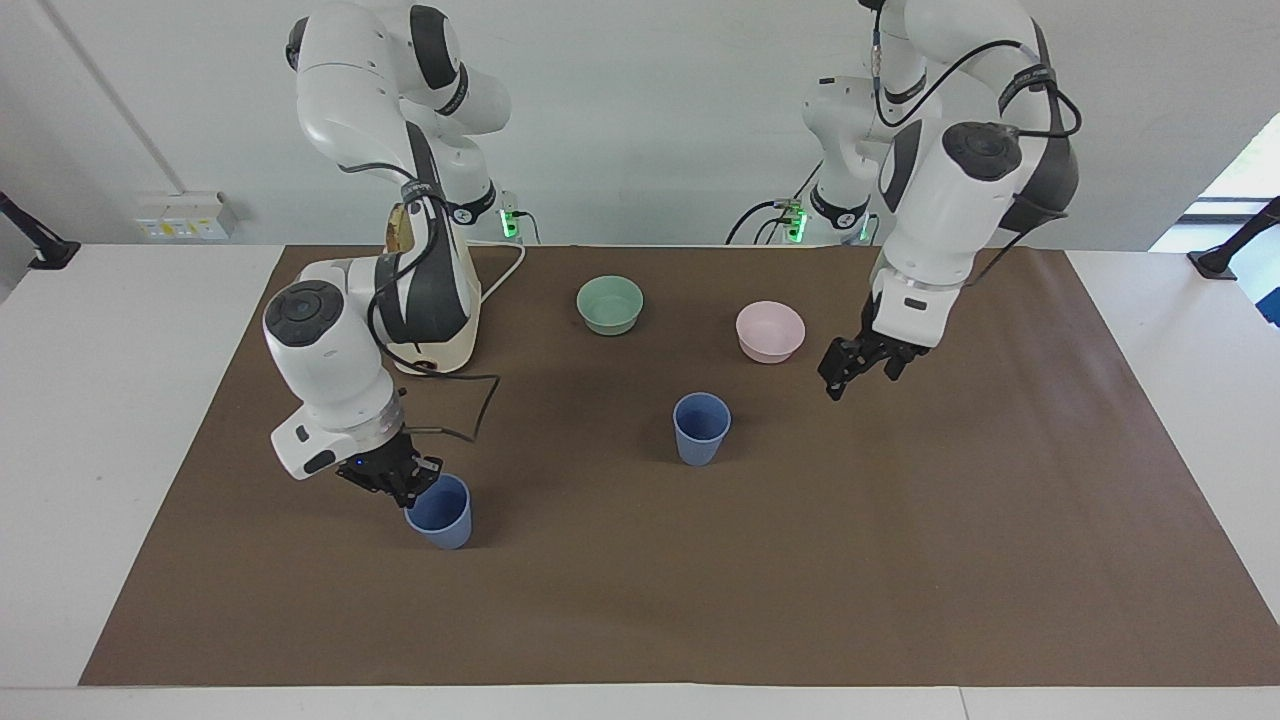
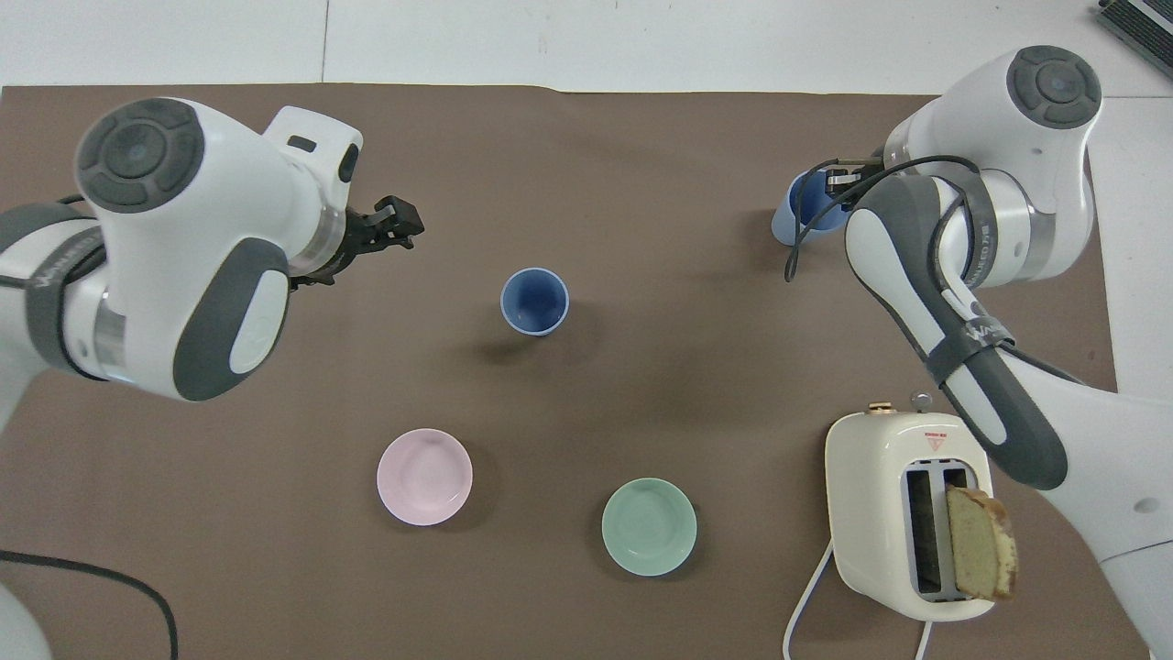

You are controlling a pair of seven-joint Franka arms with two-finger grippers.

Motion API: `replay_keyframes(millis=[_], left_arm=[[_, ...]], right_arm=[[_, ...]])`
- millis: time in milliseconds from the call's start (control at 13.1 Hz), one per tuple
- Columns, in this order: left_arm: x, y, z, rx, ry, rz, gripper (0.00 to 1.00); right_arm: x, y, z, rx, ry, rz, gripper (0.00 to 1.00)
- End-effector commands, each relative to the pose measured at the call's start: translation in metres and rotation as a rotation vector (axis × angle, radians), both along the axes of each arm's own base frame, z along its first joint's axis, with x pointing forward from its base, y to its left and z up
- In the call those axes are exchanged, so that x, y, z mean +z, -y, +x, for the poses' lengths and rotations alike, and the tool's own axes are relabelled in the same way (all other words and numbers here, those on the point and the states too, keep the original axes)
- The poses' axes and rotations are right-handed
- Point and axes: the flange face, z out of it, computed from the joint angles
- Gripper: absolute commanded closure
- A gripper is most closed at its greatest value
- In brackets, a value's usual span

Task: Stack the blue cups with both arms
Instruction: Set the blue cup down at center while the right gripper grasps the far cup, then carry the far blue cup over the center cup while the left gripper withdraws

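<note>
Facing view: high camera across the worktop point(image 1: 640, 620), looking toward both arm bases. Overhead view: camera above the robots' end, looking steeply down and forward, closer in. Both share the brown mat point(image 2: 641, 165) and its objects.

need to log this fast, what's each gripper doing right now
Left gripper: open, empty, raised over the mat.
Right gripper: shut on the rim of the blue cup at its end of the table.

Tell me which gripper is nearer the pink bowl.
Left. The left gripper hangs over the pink bowl's side of the mat, toward its own arm's end; the right gripper grips a blue cup at the right arm's end.
</note>
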Motion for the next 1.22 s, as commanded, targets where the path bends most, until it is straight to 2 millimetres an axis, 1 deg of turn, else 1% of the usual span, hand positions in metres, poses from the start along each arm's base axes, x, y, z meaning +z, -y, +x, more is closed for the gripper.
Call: replay_keyframes(millis=[0,77,153,230,306,383,459,536,612,766,842,995,1072,1148], left_arm=[[0.017,-0.035,-0.006,-0.1,-0.002,0.032,0.0],[0.021,-0.044,-0.009,-0.139,-0.013,0.039,0.0],[0.027,-0.061,-0.012,-0.169,-0.022,0.046,0.0],[0.032,-0.079,-0.014,-0.221,-0.029,0.054,0.0],[0.035,-0.091,-0.016,-0.25,-0.039,0.056,0.0],[0.04,-0.102,-0.019,-0.278,-0.047,0.06,0.0],[0.044,-0.112,-0.02,-0.31,-0.051,0.063,0.0],[0.048,-0.119,-0.023,-0.351,-0.059,0.059,0.0],[0.056,-0.122,-0.028,-0.373,-0.074,0.059,0.0],[0.071,-0.127,-0.039,-0.398,-0.092,0.06,0.0],[0.083,-0.127,-0.045,-0.407,-0.083,0.062,0.0],[0.104,-0.129,-0.049,-0.409,-0.081,0.063,0.0],[0.112,-0.128,-0.05,-0.409,-0.073,0.062,0.0],[0.113,-0.127,-0.05,-0.408,-0.072,0.056,0.0]], right_arm=[[0.048,-0.013,-0.016,0.003,0.023,-0.001,1.0],[0.061,-0.033,-0.022,0.029,0.021,0.003,1.0],[0.077,-0.048,-0.029,0.042,0.033,0.006,1.0],[0.087,-0.07,-0.037,0.047,0.032,0.014,1.0],[0.099,-0.086,-0.045,0.046,0.033,0.022,1.0],[0.111,-0.116,-0.058,0.061,0.024,0.039,1.0],[0.122,-0.137,-0.069,0.044,0.018,0.054,1.0],[0.132,-0.162,-0.081,0.027,0.016,0.071,1.0],[0.139,-0.184,-0.092,0.023,0.009,0.087,1.0],[0.145,-0.228,-0.113,0.001,-0.003,0.129,1.0],[0.146,-0.246,-0.121,0.004,-0.003,0.148,1.0],[0.146,-0.266,-0.13,0.014,-0.01,0.16,1.0],[0.144,-0.284,-0.139,0.004,-0.011,0.166,1.0],[0.141,-0.293,-0.141,-0.008,-0.011,0.179,1.0]])
